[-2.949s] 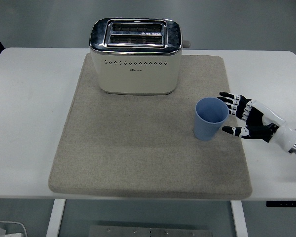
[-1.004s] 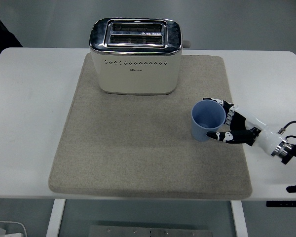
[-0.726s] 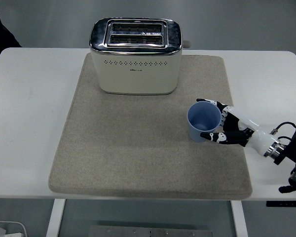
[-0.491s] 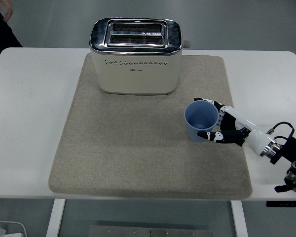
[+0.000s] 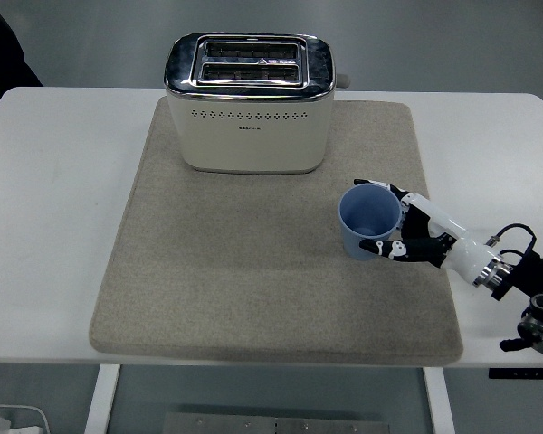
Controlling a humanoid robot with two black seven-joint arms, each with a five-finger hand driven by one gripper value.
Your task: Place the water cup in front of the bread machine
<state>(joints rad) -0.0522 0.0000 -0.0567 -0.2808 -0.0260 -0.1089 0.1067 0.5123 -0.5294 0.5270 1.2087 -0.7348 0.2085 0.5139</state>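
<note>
A blue water cup (image 5: 368, 221) stands upright and empty on the beige mat (image 5: 253, 271), to the right of and nearer than the toaster. My right hand (image 5: 405, 231) comes in from the right edge and is wrapped around the cup's right side, with fingers (image 5: 386, 191) behind it and the thumb in front. The cream and chrome toaster (image 5: 249, 102) sits at the back of the mat, its two slots empty. The left arm is out of sight.
The mat lies on a white table (image 5: 45, 208). A dark sleeve of a person (image 5: 2, 45) shows at the top left corner. Open mat stretches between the toaster's front and the cup.
My right hand reached in from the right and closed around the cup. Cup and hand then slid a little to the left across the mat.
</note>
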